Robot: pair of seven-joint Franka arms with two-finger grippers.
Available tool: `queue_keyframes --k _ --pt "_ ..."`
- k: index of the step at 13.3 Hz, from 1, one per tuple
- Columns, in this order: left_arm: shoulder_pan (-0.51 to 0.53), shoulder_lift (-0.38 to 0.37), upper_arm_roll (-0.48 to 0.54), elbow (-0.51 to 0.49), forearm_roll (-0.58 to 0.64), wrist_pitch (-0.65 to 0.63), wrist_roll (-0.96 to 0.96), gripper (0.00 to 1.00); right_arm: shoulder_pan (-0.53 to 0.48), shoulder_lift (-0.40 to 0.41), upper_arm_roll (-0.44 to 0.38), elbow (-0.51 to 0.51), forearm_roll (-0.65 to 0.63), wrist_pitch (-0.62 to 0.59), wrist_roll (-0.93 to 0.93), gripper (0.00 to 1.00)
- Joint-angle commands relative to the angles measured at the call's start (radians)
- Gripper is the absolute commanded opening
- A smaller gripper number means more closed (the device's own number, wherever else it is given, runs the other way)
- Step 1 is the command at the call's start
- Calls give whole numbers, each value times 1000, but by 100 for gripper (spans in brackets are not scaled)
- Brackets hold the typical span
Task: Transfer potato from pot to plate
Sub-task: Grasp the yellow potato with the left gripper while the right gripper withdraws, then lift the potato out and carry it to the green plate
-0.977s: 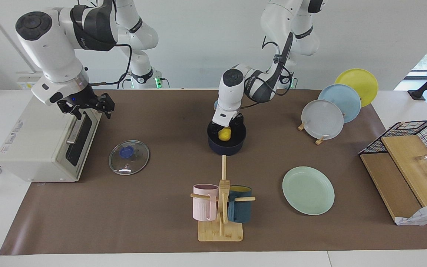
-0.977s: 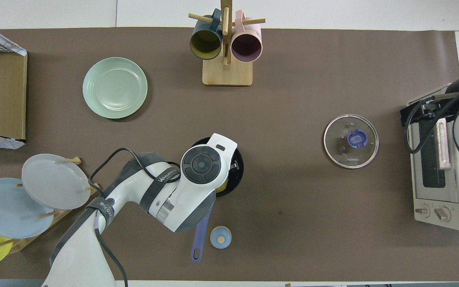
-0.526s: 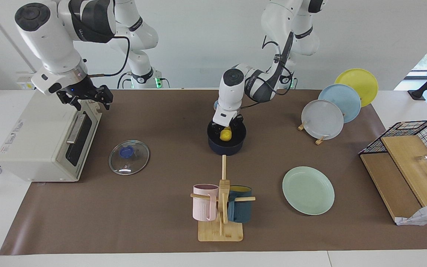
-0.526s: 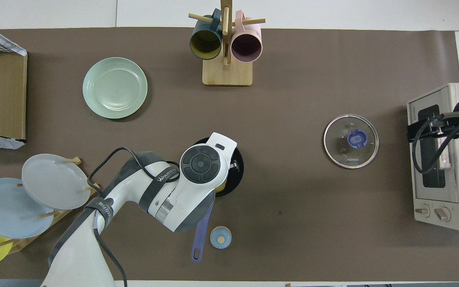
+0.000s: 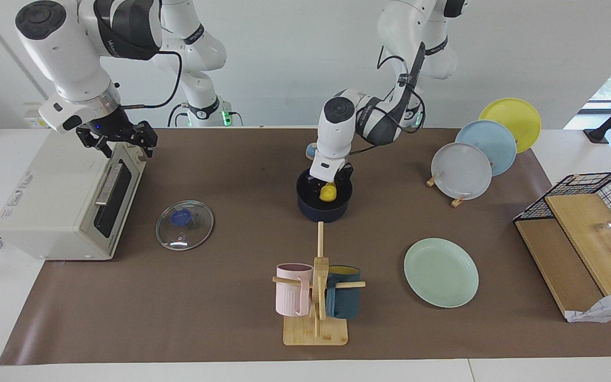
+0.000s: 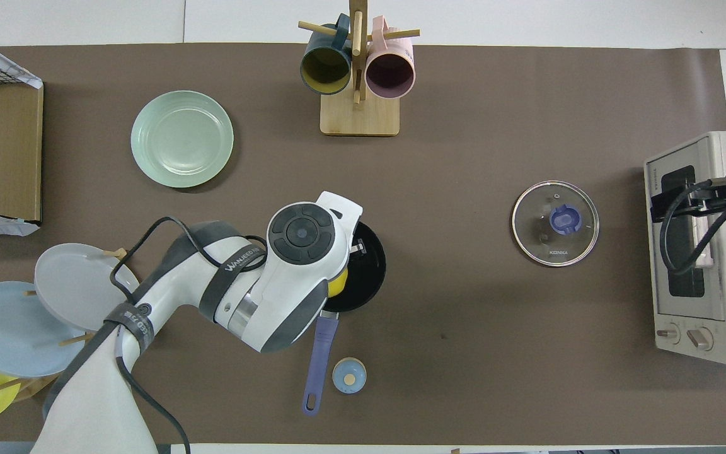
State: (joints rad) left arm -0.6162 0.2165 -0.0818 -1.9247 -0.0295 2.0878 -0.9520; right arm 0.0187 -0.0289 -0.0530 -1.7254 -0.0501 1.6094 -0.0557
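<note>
One potato (image 5: 328, 193) sits gripped inside the pot (image 5: 324, 211).

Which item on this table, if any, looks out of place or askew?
The glass lid lies flat on the mat beside the toaster oven, away from the pot. That fits the job: the left gripper is shut on the potato. Nothing is spilled or damaged.

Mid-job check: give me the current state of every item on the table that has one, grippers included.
potato: gripped, just above the pot's inside.
left gripper: shut on the potato, over the pot.
pot: uncovered, upright.
glass lid: off the pot, flat on the mat.
plate: empty, flat.
right gripper: jaws open, holding nothing, over the toaster oven; arm waits.
toaster oven: door closed.
mugs: hanging on the rack.
</note>
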Motion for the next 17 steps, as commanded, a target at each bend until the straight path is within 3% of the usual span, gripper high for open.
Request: queue_keyframes --k 1,4,7,9,13,15,17 --pt "51 -26 4 105 -46 -135 76 0 -22 39 10 55 32 -34 16 100" --pt "151 -5 4 260 -76 -276 200 0 -28 43 10 70 36 -46 16 100" --pt "298 90 4 458 -112 -420 398 0 -26 40 10 69 35 -49 16 100" --pt "375 125 2 499 -112 -410 517 0 -25 38 10 67 35 -49 14 100" --pt "484 318 13 688 -99 -371 749 0 -22 37 10 66 35 -49 14 100" --pt "506 420 17 751 -61 -295 797 0 -23 37 10 64 35 -48 14 100" --pt "518 471 17 756 -27 -206 821 0 -23 37 10 64 35 -48 14 100"
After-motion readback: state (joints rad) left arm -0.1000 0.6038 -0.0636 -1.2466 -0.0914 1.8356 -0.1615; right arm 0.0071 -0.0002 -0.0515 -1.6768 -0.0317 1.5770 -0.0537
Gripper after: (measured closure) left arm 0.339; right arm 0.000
